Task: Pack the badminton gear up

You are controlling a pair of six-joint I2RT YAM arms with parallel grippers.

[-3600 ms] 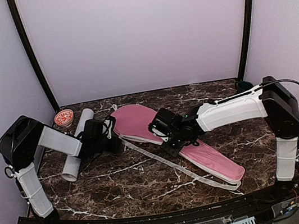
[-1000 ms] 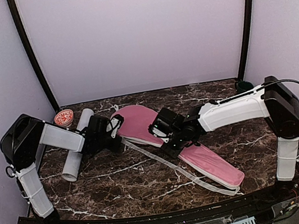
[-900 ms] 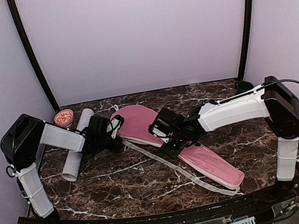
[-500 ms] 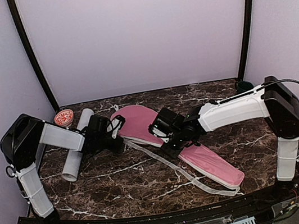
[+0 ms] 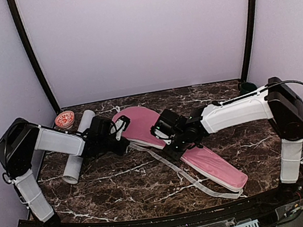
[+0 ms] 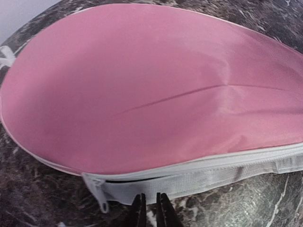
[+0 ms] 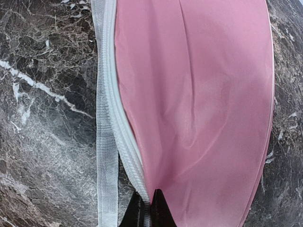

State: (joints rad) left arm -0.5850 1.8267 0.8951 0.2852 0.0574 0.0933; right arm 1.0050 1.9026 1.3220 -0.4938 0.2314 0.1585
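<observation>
Both arms reach inward low over the worktop (image 5: 110,183), forearms near level, meeting at the pink cover (image 5: 139,124), which lies diagonally across the middle. The left claw (image 6: 150,208) sits at the white zipper edge of the wide head, tips all but closed with nothing seen between them. The right claw (image 7: 144,208) is pinched onto the zipper seam where the cover narrows.

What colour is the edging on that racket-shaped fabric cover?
White edging on the pink racket-shaped fabric cover; clearest in the left wrist view.
</observation>
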